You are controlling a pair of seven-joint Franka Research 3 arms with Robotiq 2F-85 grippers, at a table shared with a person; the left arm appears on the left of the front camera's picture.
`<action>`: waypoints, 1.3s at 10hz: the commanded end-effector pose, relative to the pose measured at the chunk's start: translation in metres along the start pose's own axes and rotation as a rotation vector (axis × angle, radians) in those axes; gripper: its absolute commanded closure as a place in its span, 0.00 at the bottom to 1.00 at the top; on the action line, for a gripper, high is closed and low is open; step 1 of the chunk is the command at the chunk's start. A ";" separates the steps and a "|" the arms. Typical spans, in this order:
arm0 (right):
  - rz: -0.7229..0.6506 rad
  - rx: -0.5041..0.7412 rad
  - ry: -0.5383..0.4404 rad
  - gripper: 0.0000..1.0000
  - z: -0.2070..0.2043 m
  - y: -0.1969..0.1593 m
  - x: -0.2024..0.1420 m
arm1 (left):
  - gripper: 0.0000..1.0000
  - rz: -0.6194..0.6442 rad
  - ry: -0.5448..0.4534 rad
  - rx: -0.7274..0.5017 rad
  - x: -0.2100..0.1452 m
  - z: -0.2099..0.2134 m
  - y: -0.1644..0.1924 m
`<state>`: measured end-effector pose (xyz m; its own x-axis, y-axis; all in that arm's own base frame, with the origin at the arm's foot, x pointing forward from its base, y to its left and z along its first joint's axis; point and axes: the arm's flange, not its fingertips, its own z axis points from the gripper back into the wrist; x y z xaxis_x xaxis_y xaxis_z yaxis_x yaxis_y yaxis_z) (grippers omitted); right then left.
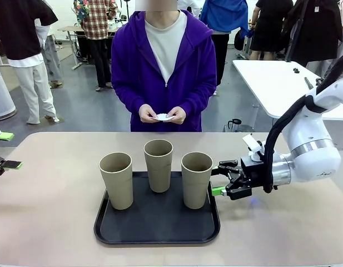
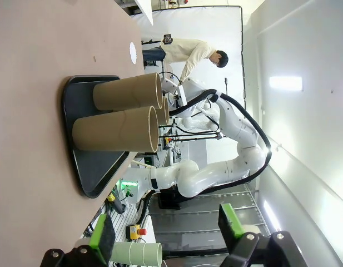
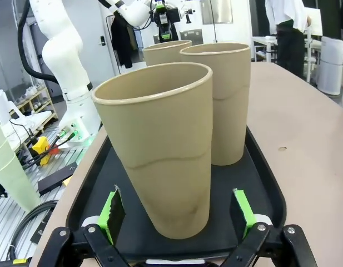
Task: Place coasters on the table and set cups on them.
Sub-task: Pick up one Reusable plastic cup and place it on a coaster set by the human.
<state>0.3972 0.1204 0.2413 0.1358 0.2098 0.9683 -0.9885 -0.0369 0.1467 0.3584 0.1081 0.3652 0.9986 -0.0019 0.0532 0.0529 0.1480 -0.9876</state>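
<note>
Beige cups stand upright on a black tray [image 1: 157,235] by the table's [image 1: 54,222] near edge: the left cup [image 1: 117,181], the middle cup [image 1: 158,165] farther back, and the right cup [image 1: 196,179]. White coasters [image 1: 164,117] lie in the person's hands [image 1: 147,114] beyond the far edge. The right gripper [image 1: 217,181], jaws spread, hovers at the tray's right edge, just beside the right cup. The left gripper [image 1: 8,150], also spread, hangs at the table's left edge.

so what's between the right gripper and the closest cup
Only bare black tray; the right wrist view shows the right gripper, open, facing that cup directly.
</note>
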 end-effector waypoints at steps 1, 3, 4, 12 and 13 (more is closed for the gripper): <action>0.041 -0.023 -0.018 0.00 -0.016 -0.006 -0.005 | 0.00 -0.012 -0.003 -0.013 -0.001 0.001 -0.001; 0.025 0.009 -0.012 0.00 -0.028 -0.008 -0.010 | 0.00 -0.012 -0.003 -0.013 -0.001 0.001 -0.001; 0.018 0.030 -0.008 0.00 -0.033 -0.007 -0.011 | 0.00 -0.012 -0.003 -0.013 -0.001 0.001 -0.001; 0.063 0.075 -0.067 0.06 -0.058 -0.018 -0.016 | 0.00 -0.012 -0.003 -0.013 -0.001 0.001 -0.001; 0.066 0.075 -0.056 0.58 -0.056 -0.019 -0.016 | 0.00 -0.012 -0.003 -0.013 -0.001 0.001 -0.001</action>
<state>0.4059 0.1699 0.2181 0.1019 0.1784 0.9787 -0.9826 -0.1355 0.1270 0.3584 0.1081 0.3652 0.9986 -0.0019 0.0531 0.0528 0.1481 -0.9876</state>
